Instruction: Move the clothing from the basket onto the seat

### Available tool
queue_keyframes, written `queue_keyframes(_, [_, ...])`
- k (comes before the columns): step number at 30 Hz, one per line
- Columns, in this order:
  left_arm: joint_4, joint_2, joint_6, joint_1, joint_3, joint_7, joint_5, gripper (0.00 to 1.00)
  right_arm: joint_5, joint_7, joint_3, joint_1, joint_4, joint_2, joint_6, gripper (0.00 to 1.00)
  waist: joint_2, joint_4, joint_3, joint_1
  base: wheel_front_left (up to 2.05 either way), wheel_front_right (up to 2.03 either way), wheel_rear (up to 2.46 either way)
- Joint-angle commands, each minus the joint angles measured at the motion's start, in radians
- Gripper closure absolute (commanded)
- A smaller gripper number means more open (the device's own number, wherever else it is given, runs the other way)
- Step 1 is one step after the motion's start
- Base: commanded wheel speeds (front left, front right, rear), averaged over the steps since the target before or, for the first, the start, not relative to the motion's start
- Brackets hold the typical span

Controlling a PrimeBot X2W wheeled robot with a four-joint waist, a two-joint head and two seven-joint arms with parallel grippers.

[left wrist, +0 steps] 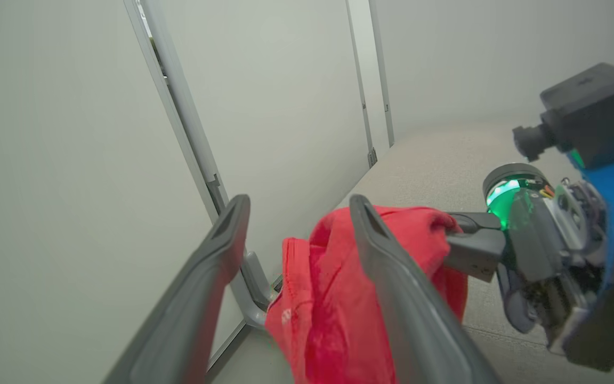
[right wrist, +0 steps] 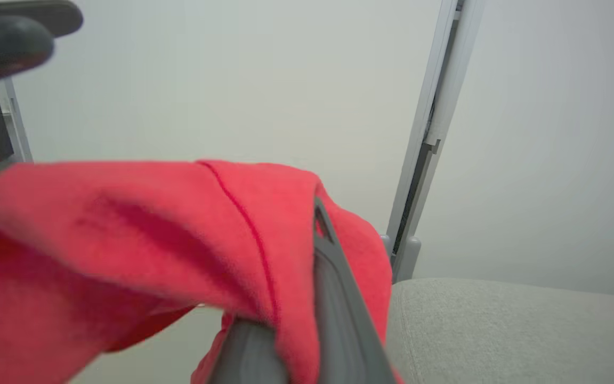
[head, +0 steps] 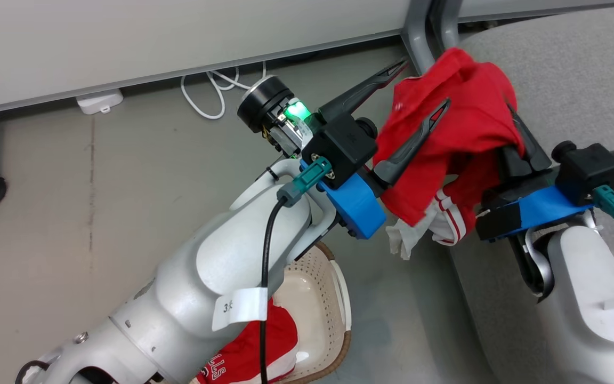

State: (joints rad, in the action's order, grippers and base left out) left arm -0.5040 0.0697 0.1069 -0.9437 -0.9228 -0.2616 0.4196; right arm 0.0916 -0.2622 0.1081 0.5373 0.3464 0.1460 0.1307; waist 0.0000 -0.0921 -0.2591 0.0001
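Basket: laundry basket (head: 333, 298) beneath the left forearm, red jersey (head: 280, 333) inside.
Left gripper (head: 427, 81): fingers spread wide, one lying against the lifted cloth.
Right gripper (head: 515, 128): clamped on a red garment (head: 461, 106), which hangs over the grey seat (head: 579, 80) edge.

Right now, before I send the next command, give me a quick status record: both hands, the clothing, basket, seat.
left hand: open, beside the held garment
right hand: shut on held garment
held garment: red, draped over right hand, hanging at the seat's edge
second garment: red, white lettering, in basket
basket: on floor, under left arm
seat: grey, on the robot's right
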Motion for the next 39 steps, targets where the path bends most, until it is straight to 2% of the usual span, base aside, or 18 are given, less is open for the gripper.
queue_keyframes(1, [-0.002, 0.004, 0.002, 0.008, -0.005, -0.003, -0.003, 0.00, 0.000, -0.004, -0.012, -0.013, -0.009, 0.002, 0.000, 1.00, 0.0000, -0.025, -0.017, -0.0001, 0.00, 0.00, 0.00])
queue_keyframes(17, [-0.020, 0.005, 0.011, -0.001, -0.078, 0.005, -0.014, 0.00, 0.009, -0.004, -0.177, -0.093, -0.103, 0.006, 0.000, 1.00, 0.0000, -0.161, -0.102, -0.0001, 0.00, 0.00, 0.00])
queue_keyframes(27, [-0.032, 0.012, 0.014, -0.007, -0.120, 0.010, -0.021, 0.00, 0.011, -0.004, -0.273, -0.166, -0.154, -0.027, 0.000, 1.00, 0.0000, -0.242, -0.147, -0.0001, 0.00, 0.00, 0.00])
queue_keyframes(39, [-0.050, 0.011, 0.016, 0.004, -0.144, 0.004, -0.008, 0.00, 0.021, -0.004, -0.319, -0.235, -0.165, -0.061, 0.000, 1.00, 0.0000, -0.288, -0.151, -0.0001, 0.00, 0.00, 0.00])
